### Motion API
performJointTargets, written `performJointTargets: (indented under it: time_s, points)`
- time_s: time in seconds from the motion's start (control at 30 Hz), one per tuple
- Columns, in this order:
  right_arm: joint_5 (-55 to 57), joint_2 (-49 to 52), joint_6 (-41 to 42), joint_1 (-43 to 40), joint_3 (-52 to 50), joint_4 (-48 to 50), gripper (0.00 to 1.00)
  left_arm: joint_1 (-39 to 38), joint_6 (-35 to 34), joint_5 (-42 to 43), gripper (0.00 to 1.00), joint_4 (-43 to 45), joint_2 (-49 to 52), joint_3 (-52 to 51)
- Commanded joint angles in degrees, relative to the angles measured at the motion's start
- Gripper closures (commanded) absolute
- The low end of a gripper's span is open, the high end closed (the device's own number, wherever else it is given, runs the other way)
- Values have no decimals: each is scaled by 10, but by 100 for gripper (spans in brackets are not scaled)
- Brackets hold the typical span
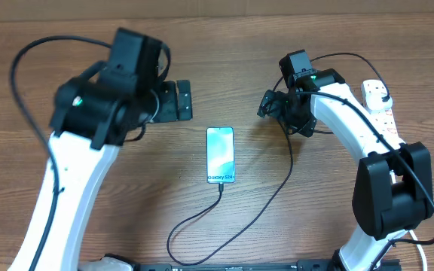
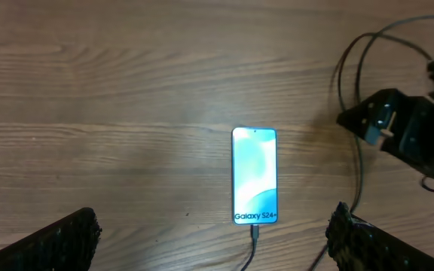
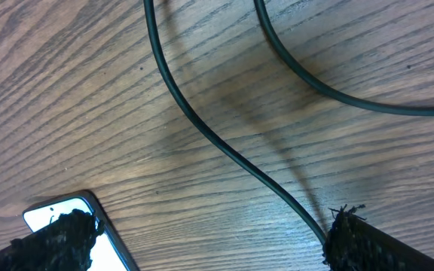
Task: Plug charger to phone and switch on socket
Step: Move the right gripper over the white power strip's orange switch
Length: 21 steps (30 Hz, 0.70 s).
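The phone lies flat mid-table with its teal screen lit; it also shows in the left wrist view and as a corner in the right wrist view. The charger cable has its tip in the phone's near end, loops toward the front edge, then runs up toward the right arm. Its plug adapter is hidden. The white socket strip lies far right, partly under the right arm. My left gripper is open and empty, up-left of the phone. My right gripper is open, low over the cable, right of the phone.
My right arm's own black wires arc above the strip. The arm bases stand at the front corners. The table is bare wood.
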Motion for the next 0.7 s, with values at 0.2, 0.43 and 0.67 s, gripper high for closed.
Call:
performJointTargets:
  time_s: [0.2,0.43,0.67]
  points:
    - [-20,-12,-3,1,-2,-6,0,3,11,-9,1,-2,10,5]
    - [-32,-12,-50,-8,25,-41,0,3,11,-10,0,-2,11,5]
    - [-33,-12,-110,-43,145,-131,0,3,11,-10,1,-2,11,5]
